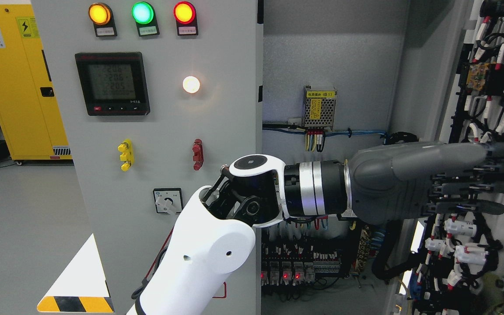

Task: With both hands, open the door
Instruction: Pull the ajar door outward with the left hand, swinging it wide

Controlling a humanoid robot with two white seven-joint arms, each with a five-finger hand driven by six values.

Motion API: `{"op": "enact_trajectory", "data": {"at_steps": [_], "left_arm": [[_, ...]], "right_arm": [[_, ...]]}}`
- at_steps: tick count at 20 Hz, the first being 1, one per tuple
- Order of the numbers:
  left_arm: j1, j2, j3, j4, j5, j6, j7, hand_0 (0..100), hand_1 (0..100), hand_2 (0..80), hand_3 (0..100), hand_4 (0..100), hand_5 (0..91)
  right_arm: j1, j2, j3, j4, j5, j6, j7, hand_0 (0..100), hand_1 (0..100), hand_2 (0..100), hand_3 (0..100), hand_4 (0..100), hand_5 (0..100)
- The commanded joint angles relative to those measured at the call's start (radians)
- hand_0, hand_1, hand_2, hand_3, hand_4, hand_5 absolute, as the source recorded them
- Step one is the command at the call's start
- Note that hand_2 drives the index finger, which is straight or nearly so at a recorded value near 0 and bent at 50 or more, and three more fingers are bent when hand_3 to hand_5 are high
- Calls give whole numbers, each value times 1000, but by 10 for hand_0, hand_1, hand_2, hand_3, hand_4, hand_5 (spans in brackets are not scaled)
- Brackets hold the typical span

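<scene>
Bright, even light; the white lamp [191, 84] glares on the left door [169, 131], the cabinet's far interior [330, 52] shadowed, focus sharp.

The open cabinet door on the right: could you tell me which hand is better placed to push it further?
Left. The left hand reaches across the opened cabinet, its extended fingers lying by the door's inner panel with its wiring. The right hand is not in view.

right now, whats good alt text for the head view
A robot's left hand, fingers extended, reaches across an open electrical cabinet toward its swung-out door, which carries wired components. To the left, a grey control panel shows four lit indicator lamps and a digital meter.
</scene>
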Motion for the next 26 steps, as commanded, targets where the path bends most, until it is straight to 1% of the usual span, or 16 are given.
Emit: {"op": "enact_trajectory", "data": {"at_steps": [1,5,7,10,13,15,17,20,24,26], "left_arm": [[-21,-13,-84,-2,-2,-2,10,120,556,0,0,0,0],[-47,-19,-93,0,6,-2,21,120,556,0,0,0,0],[-65,-19,-101,6,24,-2,21,120,556,0,0,0,0],[-87,-19,-104,23,38,-2,34,120,556,0,0,0,0],[-90,-19,-106,44,41,-11,42,120,556,0,0,0,0],[-91,-19,-113,46,57,-11,44,120,556,0,0,0,0],[-91,-19,-124,48,61,-12,59,120,556,0,0,0,0],[-91,-21,-135,48,89,-12,79,120,556,0,0,0,0],[-79,-16,-132,40,89,-9,79,120,556,0,0,0,0],[-62,-19,-106,22,89,-3,79,120,556,0,0,0,0]], "right_arm": [[20,0,4,-1,17,-1,0,0,500,40,0,0,0],[20,0,4,-1,17,-1,0,0,500,40,0,0,0],[20,0,4,-1,17,-1,1,0,500,40,0,0,0],[20,0,4,-1,17,1,0,0,500,40,0,0,0],[20,0,4,-1,17,-1,0,0,500,40,0,0,0],[20,0,4,-1,17,-1,0,0,500,40,0,0,0],[20,0,4,-1,17,-1,1,0,500,40,0,0,0],[20,0,4,-1,17,1,0,0,500,40,0,0,0],[20,0,4,-1,17,1,0,0,500,40,0,0,0],[20,0,4,-1,15,-1,0,0,500,40,0,0,0]]}}
